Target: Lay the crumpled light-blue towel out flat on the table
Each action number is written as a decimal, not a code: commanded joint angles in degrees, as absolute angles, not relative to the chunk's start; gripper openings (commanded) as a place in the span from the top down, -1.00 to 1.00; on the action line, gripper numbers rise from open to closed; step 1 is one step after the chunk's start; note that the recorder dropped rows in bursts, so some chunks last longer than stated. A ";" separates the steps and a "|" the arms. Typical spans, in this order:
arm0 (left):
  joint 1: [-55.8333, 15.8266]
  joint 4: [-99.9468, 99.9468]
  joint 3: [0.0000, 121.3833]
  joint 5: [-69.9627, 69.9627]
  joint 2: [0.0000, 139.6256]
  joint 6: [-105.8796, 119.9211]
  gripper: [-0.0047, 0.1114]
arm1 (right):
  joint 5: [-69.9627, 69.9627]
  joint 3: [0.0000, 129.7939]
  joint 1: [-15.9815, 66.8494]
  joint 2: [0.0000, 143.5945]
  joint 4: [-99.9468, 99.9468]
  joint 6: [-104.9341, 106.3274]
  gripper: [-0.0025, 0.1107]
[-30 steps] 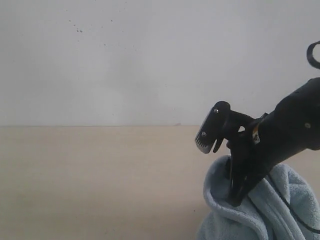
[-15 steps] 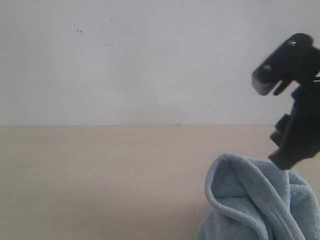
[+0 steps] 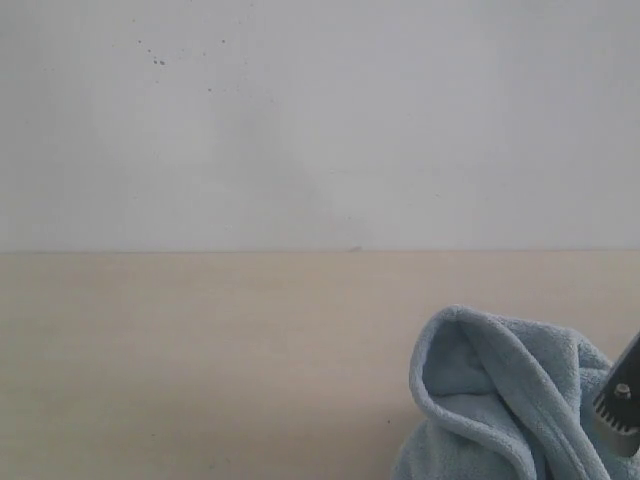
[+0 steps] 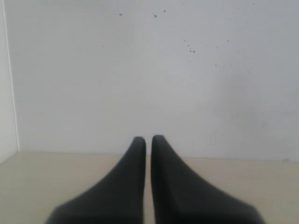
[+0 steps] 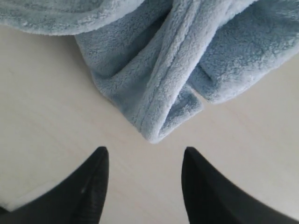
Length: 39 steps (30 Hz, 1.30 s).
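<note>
Right wrist view: the right gripper (image 5: 145,184) hangs spread and empty, just short of a folded corner of the towel (image 5: 154,84). The left gripper (image 4: 148,140), pressed together, holds nothing, with no towel near. The towel sits heaped on the table (image 5: 42,107); seemingly all the spreading is left.

Left gripper (image 4: 148,138): two matte black plastic fingers, broad at the base, tapering to rounded tips. Right gripper (image 5: 144,153): matching black tapered fingers. At the near right edge, a grey ribbed finger pad (image 3: 612,412) bears a small round screw (image 3: 622,391).
</note>
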<state>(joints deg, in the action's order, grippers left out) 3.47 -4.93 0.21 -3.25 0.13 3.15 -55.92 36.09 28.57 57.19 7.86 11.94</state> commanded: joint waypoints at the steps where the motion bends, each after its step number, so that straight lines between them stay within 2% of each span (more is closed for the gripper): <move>1: 3.36 -5.05 0.00 -3.03 0.00 3.41 0.85 | -50.23 32.87 28.50 56.67 7.42 12.65 0.13; 9: 3.36 -5.05 0.00 -3.03 0.00 3.41 0.85 | -44.24 30.00 28.50 59.54 7.23 12.65 0.13; 20: 3.36 -5.05 0.00 -3.03 0.00 3.41 0.85 | -38.62 30.00 28.50 73.72 14.83 7.88 0.13; 39: 3.36 -5.05 0.00 -3.03 0.00 3.41 0.85 | -36.85 29.14 28.50 78.06 16.20 4.48 0.13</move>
